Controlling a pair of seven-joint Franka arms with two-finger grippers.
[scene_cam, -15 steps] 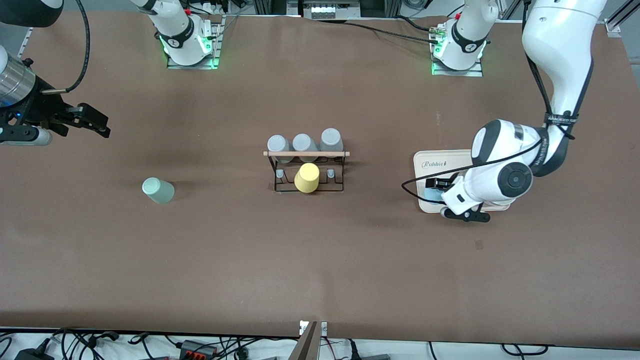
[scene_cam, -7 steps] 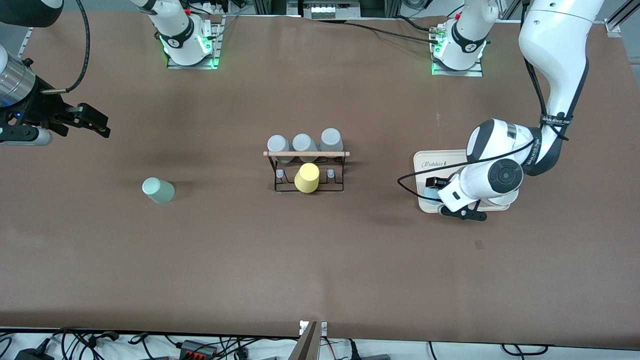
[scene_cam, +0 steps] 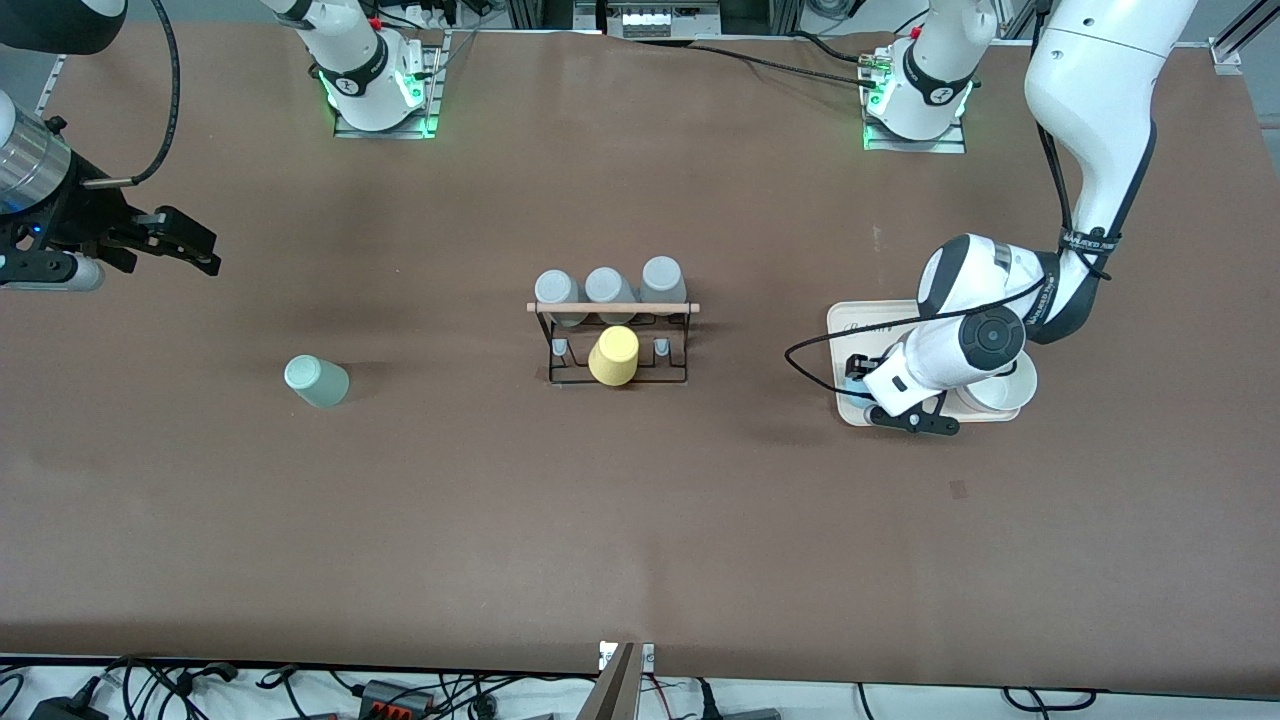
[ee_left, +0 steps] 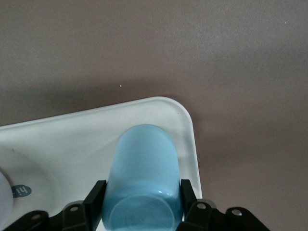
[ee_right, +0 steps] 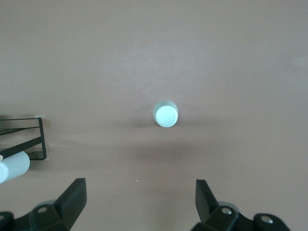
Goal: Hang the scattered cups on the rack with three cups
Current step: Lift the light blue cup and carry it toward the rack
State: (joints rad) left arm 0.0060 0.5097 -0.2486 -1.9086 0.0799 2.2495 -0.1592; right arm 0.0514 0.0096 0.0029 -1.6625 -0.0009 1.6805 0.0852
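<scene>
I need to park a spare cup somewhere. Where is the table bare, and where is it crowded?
Bare: between mint-green cup and rack, and nearer the front camera. Crowded: cream tray, where left gripper grips the blue cup.

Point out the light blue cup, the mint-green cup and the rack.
light blue cup (ee_left: 143,175), left wrist view, on its side wall.
mint-green cup (scene_cam: 317,381), front view, on its side.
rack (scene_cam: 612,308), front view, on the wooden top rod.

Around green cup (scene_cam: 316,381): bare table (scene_cam: 400,500), reachable from every direction.
Rack (scene_cam: 613,343) front: yellow cup (scene_cam: 614,355) blocks the middle peg.
</scene>
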